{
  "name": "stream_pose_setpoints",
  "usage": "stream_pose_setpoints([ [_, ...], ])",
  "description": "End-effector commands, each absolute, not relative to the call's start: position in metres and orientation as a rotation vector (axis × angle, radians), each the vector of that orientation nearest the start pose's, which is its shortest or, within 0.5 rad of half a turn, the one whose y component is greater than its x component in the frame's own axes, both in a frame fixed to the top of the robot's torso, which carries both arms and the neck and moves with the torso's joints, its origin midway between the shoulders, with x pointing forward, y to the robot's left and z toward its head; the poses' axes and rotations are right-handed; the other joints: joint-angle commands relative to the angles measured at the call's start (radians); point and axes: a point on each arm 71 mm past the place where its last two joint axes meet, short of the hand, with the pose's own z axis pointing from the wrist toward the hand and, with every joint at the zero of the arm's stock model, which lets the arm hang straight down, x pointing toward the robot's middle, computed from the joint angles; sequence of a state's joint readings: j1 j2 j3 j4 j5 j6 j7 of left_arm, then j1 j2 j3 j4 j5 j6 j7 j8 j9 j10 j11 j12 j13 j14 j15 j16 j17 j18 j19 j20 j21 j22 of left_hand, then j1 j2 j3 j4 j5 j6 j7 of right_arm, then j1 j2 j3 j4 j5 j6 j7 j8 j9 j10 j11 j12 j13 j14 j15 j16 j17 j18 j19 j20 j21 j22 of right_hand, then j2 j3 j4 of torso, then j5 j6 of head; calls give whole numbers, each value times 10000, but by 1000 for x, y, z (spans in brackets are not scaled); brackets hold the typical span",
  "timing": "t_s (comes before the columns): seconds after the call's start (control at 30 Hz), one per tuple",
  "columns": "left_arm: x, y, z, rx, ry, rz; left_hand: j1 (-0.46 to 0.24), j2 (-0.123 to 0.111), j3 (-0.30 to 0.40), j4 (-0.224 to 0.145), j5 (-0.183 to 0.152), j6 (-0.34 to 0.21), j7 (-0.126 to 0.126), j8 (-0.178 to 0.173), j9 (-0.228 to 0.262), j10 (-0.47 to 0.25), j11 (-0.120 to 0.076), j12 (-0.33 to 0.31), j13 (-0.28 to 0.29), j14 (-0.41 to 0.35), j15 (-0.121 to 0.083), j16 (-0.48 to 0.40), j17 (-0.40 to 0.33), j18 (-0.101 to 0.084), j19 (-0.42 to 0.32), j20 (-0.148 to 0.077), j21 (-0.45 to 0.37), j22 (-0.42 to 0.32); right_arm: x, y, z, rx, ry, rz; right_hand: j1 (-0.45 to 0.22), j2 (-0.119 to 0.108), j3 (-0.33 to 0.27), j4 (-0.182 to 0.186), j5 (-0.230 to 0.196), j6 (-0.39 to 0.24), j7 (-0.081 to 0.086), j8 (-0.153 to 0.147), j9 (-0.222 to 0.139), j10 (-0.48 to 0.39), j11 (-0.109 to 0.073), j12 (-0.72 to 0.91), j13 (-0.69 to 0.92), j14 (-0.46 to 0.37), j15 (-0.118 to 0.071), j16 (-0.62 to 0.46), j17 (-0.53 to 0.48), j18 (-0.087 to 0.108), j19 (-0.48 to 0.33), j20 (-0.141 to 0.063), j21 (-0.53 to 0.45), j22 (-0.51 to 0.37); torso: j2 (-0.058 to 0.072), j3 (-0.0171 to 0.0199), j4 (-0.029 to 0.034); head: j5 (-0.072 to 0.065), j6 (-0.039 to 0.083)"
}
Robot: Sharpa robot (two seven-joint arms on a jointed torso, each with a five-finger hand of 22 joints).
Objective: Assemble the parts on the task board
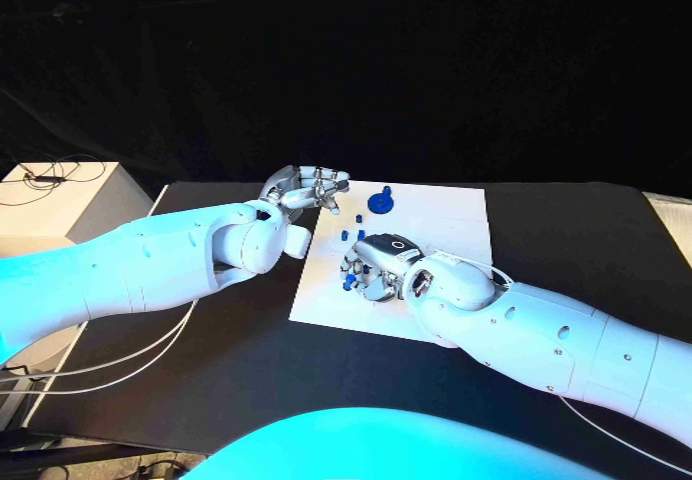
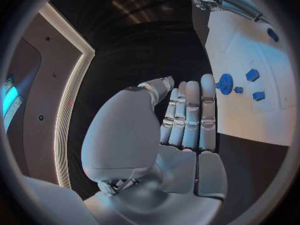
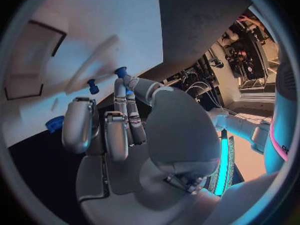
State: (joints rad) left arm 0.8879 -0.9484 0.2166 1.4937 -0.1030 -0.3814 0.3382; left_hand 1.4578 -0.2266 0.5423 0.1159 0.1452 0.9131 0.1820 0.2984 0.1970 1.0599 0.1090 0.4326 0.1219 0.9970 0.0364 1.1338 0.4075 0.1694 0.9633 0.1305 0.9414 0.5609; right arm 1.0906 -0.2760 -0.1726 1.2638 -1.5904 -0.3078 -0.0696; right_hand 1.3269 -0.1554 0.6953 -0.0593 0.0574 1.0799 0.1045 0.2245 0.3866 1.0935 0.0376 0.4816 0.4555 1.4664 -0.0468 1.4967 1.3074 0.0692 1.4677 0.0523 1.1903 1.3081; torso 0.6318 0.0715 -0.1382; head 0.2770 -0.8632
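You have a black table (image 1: 577,250) before you with the white task board (image 1: 447,215) lying flat at its middle, and thin white cables (image 1: 116,365) trailing across its near-left part.

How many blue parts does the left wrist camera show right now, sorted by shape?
Blue gear wheel: 1
Small blue pieces: 4
Total: 5, four lying on the white task board, one held in the right hand.
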Motion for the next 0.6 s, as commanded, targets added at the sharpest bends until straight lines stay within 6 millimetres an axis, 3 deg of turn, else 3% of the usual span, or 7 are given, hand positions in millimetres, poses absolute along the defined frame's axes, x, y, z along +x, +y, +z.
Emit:
stream_pose_setpoints([
  [0.03,467,283,-237,-12960,13393,-13265,101,-3,-3,-54,55,-16,4,-19,11,-129,3,109,37,-73,23,-30,19,153,30,8,-66,-16,431,28,-279,-5887,17329,8882,11,131,75,-3,16,101,43,141,464,5,-58,-34,-21,747,14,39,1275,-109,731,-58,25,1814,-1,4,0,-3,-9],
  [0.23,467,283,-237,-12968,13405,-13266,101,-3,-3,-54,55,-16,4,-19,11,-129,3,109,37,-73,23,-30,19,153,30,8,-66,-16,431,29,-283,-6024,17401,8834,-131,72,20,-10,85,-89,92,49,456,-121,-13,-178,-109,755,56,57,1308,-107,723,-36,-11,1810,0,1,-2,11,-17],
  [0.27,467,283,-237,-12970,13406,-13265,101,-3,-3,-54,55,-16,4,-19,11,-129,3,109,37,-73,23,-30,19,153,30,8,-66,-16,431,29,-283,-6010,17409,8858,-279,-10,-117,17,387,-310,140,-84,427,-167,38,-315,-206,756,103,61,1311,-109,716,-9,-32,1807,0,1,-2,11,-17],
  [0.33,467,283,-237,-12974,13410,-13262,101,-3,-3,-54,55,-16,4,-19,11,-129,3,109,37,-73,23,-30,19,153,30,8,-66,-16,431,29,-283,-5958,17392,8916,-555,-242,-401,112,566,-599,203,-286,367,-189,110,-488,-337,754,167,62,1309,-112,710,32,-50,1803,-6,1,-16,5,-29],
  [0.37,467,283,-238,-12977,13414,-13261,101,-3,-3,-54,55,-16,4,-19,11,-129,3,109,37,-73,23,-30,19,153,30,8,-66,-16,431,29,-283,-5934,17375,8950,-760,-436,-620,203,554,-780,247,-416,323,-246,171,-610,-421,746,217,50,1284,-109,704,63,-104,1790,-6,0,-20,3,-30],
  [0.47,467,283,-238,-12978,13417,-13262,101,-3,-3,-54,55,-16,4,-19,11,-129,3,109,37,-73,23,-30,19,153,30,8,-66,-16,431,29,-283,-5889,17323,9022,-956,-703,-944,306,454,-969,259,-565,273,-335,216,-752,-522,742,252,45,1272,-101,695,95,-164,1775,-4,5,-22,5,-27],
  [0.6,467,283,-238,-12978,13412,-13256,101,-3,-3,-54,55,-16,4,-19,11,-129,3,109,37,-73,23,-30,19,153,30,8,-66,-16,430,29,-282,-5873,17303,9101,-1075,-886,-1210,397,436,-1117,270,-680,234,-421,228,-820,-583,733,263,30,1240,-90,686,113,-224,1759,-12,12,-17,1,-32],
])
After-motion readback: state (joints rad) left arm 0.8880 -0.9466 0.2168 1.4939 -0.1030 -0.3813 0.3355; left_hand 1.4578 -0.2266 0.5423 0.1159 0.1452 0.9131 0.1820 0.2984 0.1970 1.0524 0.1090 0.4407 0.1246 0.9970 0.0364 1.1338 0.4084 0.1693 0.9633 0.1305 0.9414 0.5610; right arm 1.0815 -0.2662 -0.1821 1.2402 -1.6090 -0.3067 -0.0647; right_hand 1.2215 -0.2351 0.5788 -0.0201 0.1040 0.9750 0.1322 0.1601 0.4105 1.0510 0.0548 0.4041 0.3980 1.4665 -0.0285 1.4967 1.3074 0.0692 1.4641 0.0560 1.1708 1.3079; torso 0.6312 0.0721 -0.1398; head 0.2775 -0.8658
